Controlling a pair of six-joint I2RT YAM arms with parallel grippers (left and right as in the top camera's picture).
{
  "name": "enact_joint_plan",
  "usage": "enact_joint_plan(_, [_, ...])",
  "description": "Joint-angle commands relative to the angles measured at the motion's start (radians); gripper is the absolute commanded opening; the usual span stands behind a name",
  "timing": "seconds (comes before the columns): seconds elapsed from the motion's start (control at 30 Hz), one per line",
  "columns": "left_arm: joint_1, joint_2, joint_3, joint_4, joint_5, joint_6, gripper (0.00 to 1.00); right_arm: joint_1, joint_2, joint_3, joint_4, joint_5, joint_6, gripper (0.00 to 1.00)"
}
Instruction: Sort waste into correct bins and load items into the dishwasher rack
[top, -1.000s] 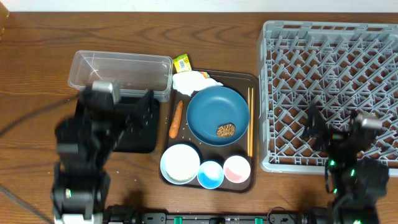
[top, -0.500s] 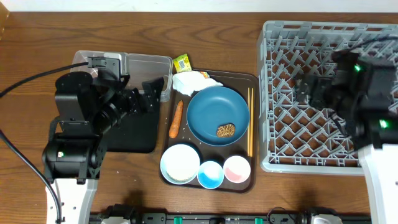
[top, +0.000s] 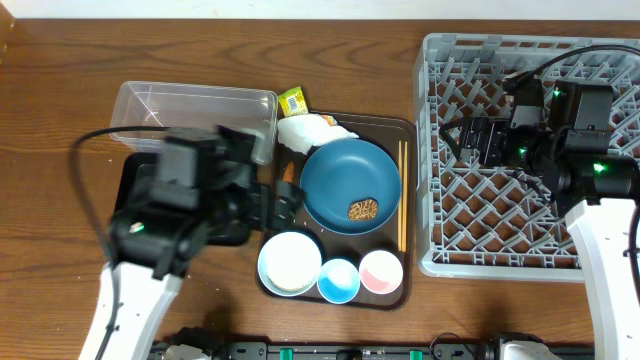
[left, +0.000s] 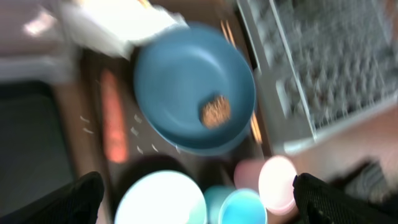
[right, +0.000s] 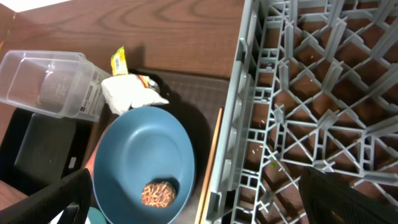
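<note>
A blue plate (top: 350, 185) with brown food scraps (top: 364, 209) lies on the brown serving tray (top: 405, 130). In front of it stand a white bowl (top: 290, 262), a blue cup (top: 338, 280) and a pink cup (top: 381, 271). Chopsticks (top: 403, 195) lie along the plate's right. A tissue (top: 312, 130) and a yellow-green packet (top: 293, 100) sit behind it. The carrot (left: 114, 121) lies left of the plate. My left gripper (top: 285, 200) hangs open over the carrot's near end, holding nothing. My right gripper (top: 462, 140) is open over the grey rack (top: 530, 60), at its left side.
The clear tub (top: 195, 112) stands at the back left. The black tray (right: 43, 149) in front of it is mostly under my left arm. Small white specks (left: 138, 132) dot the serving tray beside the carrot. The rack's left wall (right: 239, 124) rises right beside the chopsticks.
My left arm has swung right, from over the tub and black tray to the serving tray's left edge. My right arm has come up over the rack and shifted left. Both grippers stay open.
</note>
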Motion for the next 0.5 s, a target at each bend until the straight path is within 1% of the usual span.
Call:
enact_joint_plan(0.0, [-0.134,0.064,0.021,-0.03,-0.115,0.012,0.98,0.002,-0.01,0.017,0.004,-0.017,0.003,0.99])
enact_joint_plan(0.13, [-0.266,0.156,0.02,-0.024,-0.139,0.01,0.98,0.002,-0.01,0.017,-0.001,0.007,0.049,0.99])
enact_joint_plan(0.4, [-0.37,0.273,0.019,-0.04,-0.139,0.002,0.98,0.002,-0.01,0.017,-0.005,0.019,0.07,0.99])
enact_joint_plan(0.47, [-0.394,0.3,0.007,-0.047,-0.139,0.029,0.98,0.002,-0.01,0.017,-0.004,0.02,0.07,0.99])
